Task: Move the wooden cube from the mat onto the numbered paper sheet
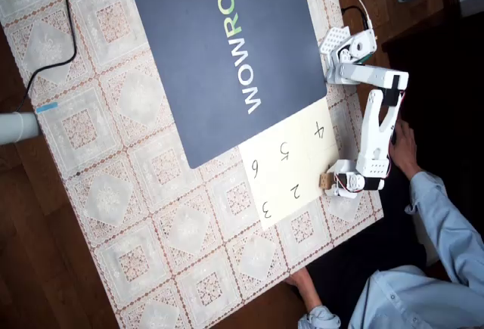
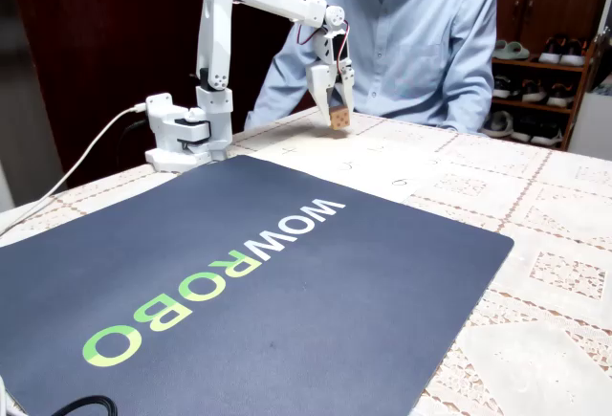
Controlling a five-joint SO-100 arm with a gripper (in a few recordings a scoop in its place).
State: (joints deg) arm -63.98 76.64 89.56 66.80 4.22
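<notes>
My white gripper [image 1: 330,181] is shut on the small wooden cube [image 1: 325,180], which sits between the fingertips. In the overhead view the cube is over the right edge of the numbered paper sheet [image 1: 291,166], close to the digit 2. In the fixed view, the cube [image 2: 338,119] hangs in the gripper [image 2: 337,113] just above the pale sheet [image 2: 373,169]; I cannot tell whether it touches. The dark navy mat [image 1: 219,41] with WOWROBO lettering lies to the upper left of the sheet and fills the foreground [image 2: 239,282] of the fixed view.
The arm's base [image 1: 344,53] stands at the table's right edge beside the mat. A person in a light blue shirt [image 2: 411,43] sits behind the table, one hand [image 1: 401,147] close to the arm. A black cable [image 1: 68,19] crosses the lace tablecloth at upper left.
</notes>
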